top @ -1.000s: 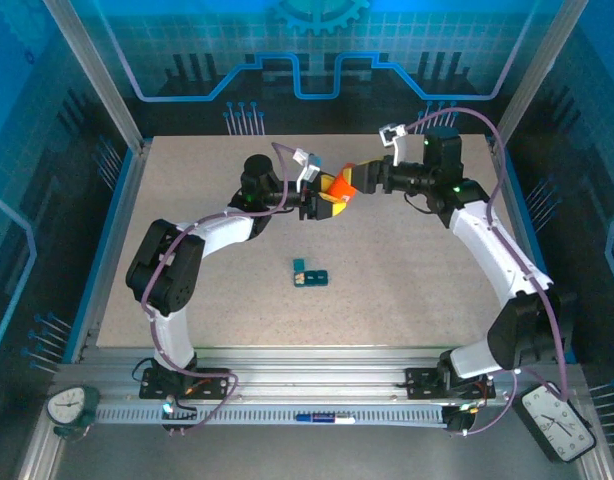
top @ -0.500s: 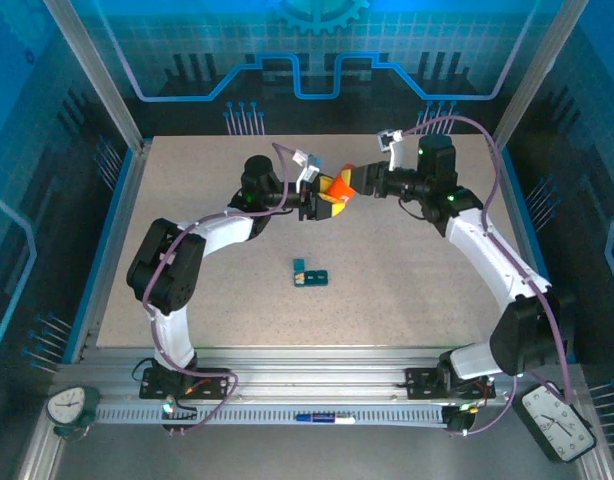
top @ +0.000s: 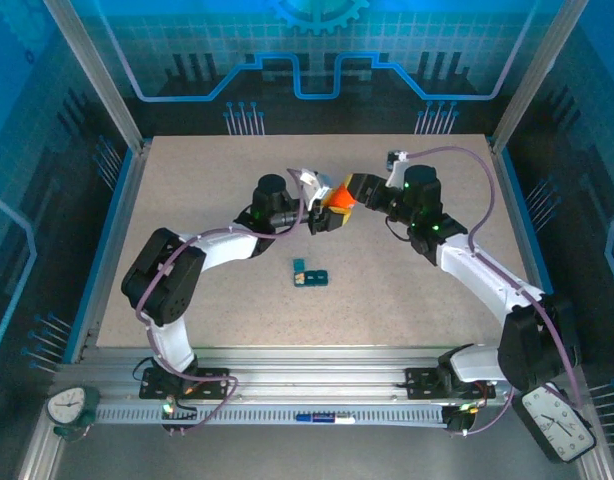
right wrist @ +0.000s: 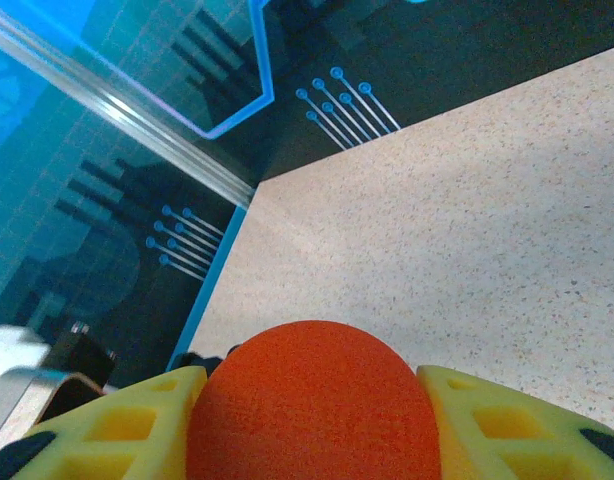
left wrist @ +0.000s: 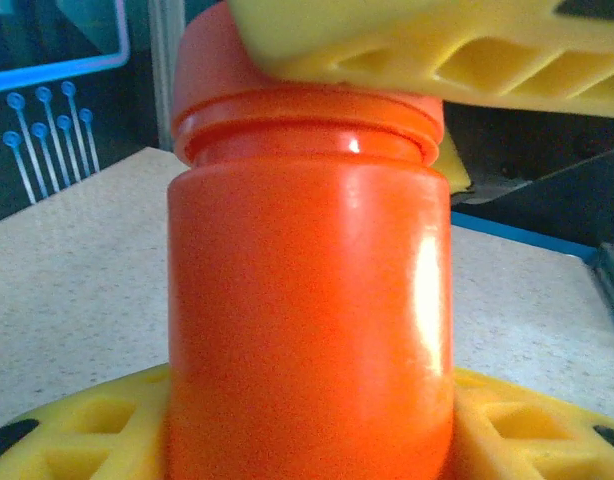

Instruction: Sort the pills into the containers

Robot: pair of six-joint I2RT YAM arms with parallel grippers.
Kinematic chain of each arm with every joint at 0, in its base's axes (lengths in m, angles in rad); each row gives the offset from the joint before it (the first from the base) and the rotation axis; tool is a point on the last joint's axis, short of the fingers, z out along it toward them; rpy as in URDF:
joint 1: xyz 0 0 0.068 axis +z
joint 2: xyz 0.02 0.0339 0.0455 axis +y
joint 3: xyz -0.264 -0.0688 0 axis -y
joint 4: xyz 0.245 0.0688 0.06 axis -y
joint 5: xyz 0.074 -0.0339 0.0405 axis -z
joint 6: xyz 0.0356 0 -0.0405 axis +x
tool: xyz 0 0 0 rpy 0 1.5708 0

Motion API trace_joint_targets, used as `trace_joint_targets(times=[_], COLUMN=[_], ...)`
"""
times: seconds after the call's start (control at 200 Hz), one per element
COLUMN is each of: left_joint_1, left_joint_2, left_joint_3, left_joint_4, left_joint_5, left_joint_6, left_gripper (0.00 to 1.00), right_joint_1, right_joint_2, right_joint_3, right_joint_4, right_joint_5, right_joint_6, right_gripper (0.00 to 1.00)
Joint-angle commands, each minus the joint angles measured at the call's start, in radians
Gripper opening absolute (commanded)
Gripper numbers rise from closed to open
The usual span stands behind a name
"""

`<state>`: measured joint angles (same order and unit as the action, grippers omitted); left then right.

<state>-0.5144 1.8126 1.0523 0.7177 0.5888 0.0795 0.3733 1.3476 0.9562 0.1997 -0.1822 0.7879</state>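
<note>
Far to the left of the orange round plastic bottle (top: 338,196), and much nearer the front rail, a small round white clock (top: 67,405) is lying on the metal frame. The white and black left arm (top: 222,240) is reaching in toward the bottle from its left side. The left gripper (top: 327,213) is holding the bottle by its body. In the left wrist view its yellow plastic fingers (left wrist: 72,425) are pressing on both sides of the bottle (left wrist: 307,300), so it is closed onto it. A dark-teal plastic strip of joined square cells (top: 310,273) is lying flat on the speckled beige table (top: 187,180). It is sitting a little to the left of the bottle and nearer the front, well apart from it and from both grippers. Just right of the bottle, the right gripper (top: 351,191) is gripping the round orange cap (right wrist: 312,400) on the bottle's end. In the right wrist view its yellow fingers (right wrist: 117,425) are hugging the cap on both sides and touching it. In the left wrist view one of these fingers (left wrist: 417,45) is lying across the cap. The right arm (top: 477,265) is bending away to the right of the bottle. Far to the right, near the front, a white clock in a dark square frame (top: 557,420) is lying tilted.
</note>
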Motion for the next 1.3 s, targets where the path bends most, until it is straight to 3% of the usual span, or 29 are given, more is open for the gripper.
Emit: trace_joint_targets(times=[0.0, 0.265, 0.32, 0.435, 0.565, 0.86, 1.071, 1.296], left_joint_1=[-0.059, -0.04, -0.027, 0.004, 0.043, 0.107, 0.115, 0.115], left_joint_2=[-0.074, -0.037, -0.027, -0.008, 0.011, 0.075, 0.105, 0.117], left_joint_3=[0.026, 0.041, 0.044, 0.049, 0.056, 0.122, 0.162, 0.175], left_joint_4=[0.141, 0.158, 0.173, 0.196, 0.221, 0.277, 0.263, 0.278], left_joint_5=[-0.002, 0.027, 0.037, 0.07, 0.136, 0.382, 0.469, 0.491], left_joint_6=[0.095, 0.032, 0.002, -0.052, -0.11, -0.305, -0.359, -0.39], left_gripper=[0.0, 0.0, 0.0, 0.0, 0.0, 0.0, 0.0, 0.0], right_joint_1=[0.056, 0.03, 0.007, -0.043, -0.101, -0.201, -0.211, -0.177], right_joint_2=[0.039, 0.036, 0.038, 0.043, 0.023, 0.008, 0.051, 0.107], right_joint_3=[-0.03, 0.017, 0.045, 0.116, 0.185, 0.262, 0.312, 0.397], right_joint_4=[-0.011, -0.058, -0.078, -0.126, -0.214, -0.326, -0.308, -0.404], right_joint_5=[0.003, -0.049, -0.095, -0.226, -0.329, -0.491, -0.597, -0.585], right_joint_6=[0.092, 0.053, 0.033, -0.028, -0.132, -0.399, -0.427, -0.487], right_gripper=[0.37, 0.46, 0.54, 0.8, 0.91, 0.92, 0.87, 0.84])
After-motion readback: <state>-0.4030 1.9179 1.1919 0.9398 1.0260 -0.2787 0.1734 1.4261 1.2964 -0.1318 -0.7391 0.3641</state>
